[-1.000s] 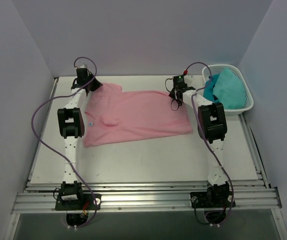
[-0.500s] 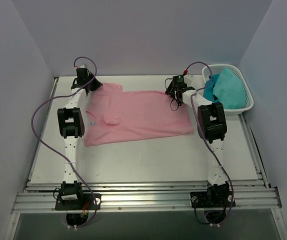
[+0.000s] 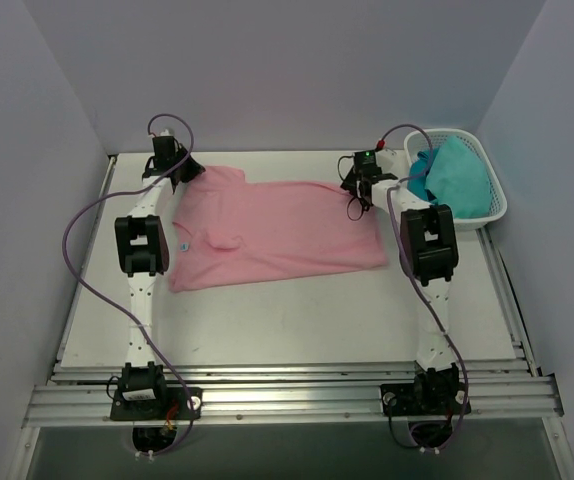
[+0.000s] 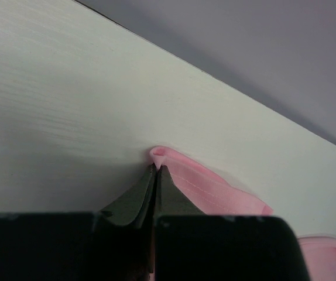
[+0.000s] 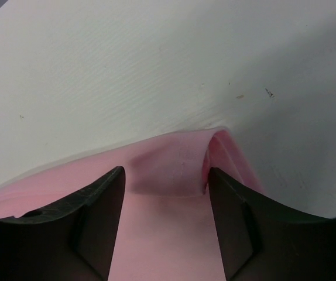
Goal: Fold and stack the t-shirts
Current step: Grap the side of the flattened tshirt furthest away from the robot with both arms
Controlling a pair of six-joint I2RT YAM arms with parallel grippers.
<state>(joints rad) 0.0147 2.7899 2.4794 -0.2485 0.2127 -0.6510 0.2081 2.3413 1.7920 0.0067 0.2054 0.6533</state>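
while the pink t-shirt is spread flat on the far half of the worktop, only one of its corners is held. the left end effector is clamped together on a small rolled bit of stitched edge at the far left corner. the right end effector hangs over the far right corner with its jaws apart; pink cloth lies between and beneath them, gripped by neither.

several faults can be expected from here. if the left corner is lifted or pulled alone, the shirt would likely be dragged askew and creased, since the other side is left free. the left pinch is taken at the very edge, so the cloth could be lost under a firm tug. on the right, a raised fold stands beside one jaw; if the jaws are closed slightly off it, only one layer might be caught, or none. the white lattice basket, with teal cloth in it, stands just beside the right arm and could be knocked by an outward swing.
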